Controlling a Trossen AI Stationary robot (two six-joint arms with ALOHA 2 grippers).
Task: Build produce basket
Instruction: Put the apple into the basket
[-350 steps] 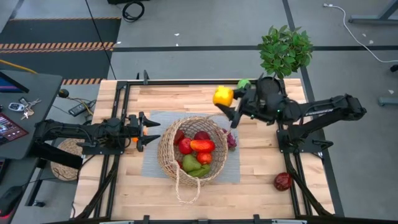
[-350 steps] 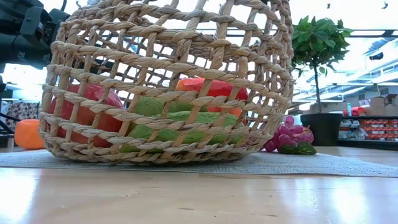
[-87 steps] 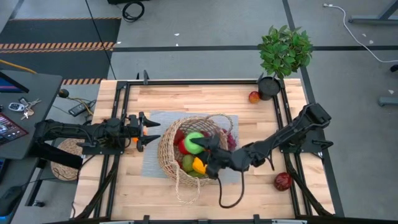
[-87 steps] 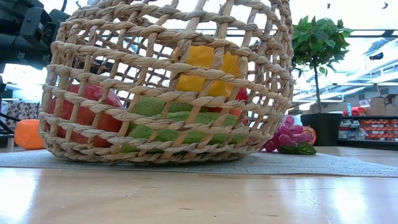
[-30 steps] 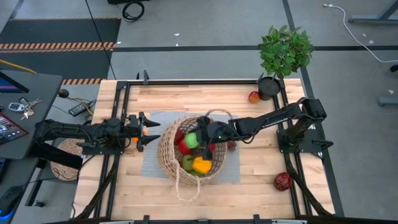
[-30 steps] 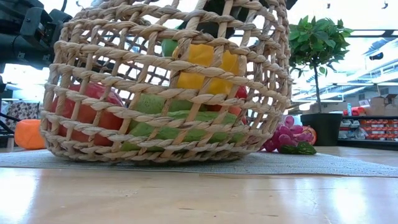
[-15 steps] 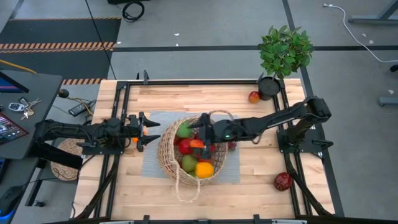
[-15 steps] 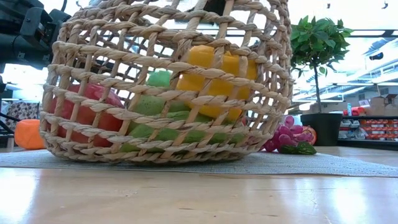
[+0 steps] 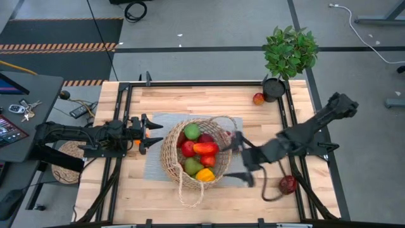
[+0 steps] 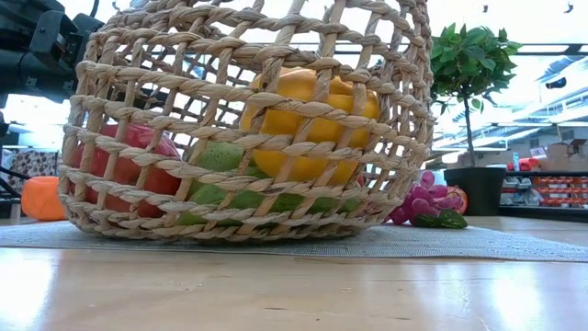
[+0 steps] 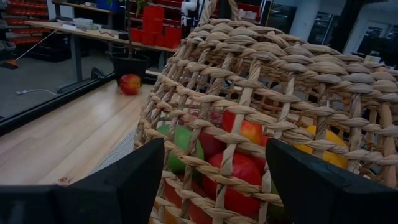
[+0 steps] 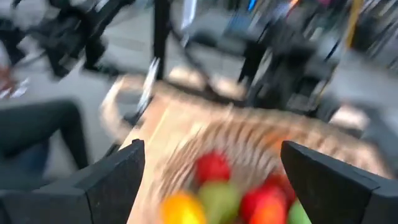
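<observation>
We see the basket [image 9: 195, 154] mid-frame on the counter [image 9: 126, 190], fruit [image 9: 204, 148] inside; right claw [image 9: 248, 166] released beside it. We judge pieces light, rigid, slick: grip across middles.

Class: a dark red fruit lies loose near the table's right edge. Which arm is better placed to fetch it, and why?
Right. Its open pincer hangs empty nearer the dark red round fruit; the left pincer waits beyond the round woven wicker basket.

basket [image 9: 174, 161]: light-tan open weave; produce [image 9: 201, 148]: red, green, yellow-orange; mat [image 9: 152, 166]: grey; grapes [image 10: 424, 204]: purple
</observation>
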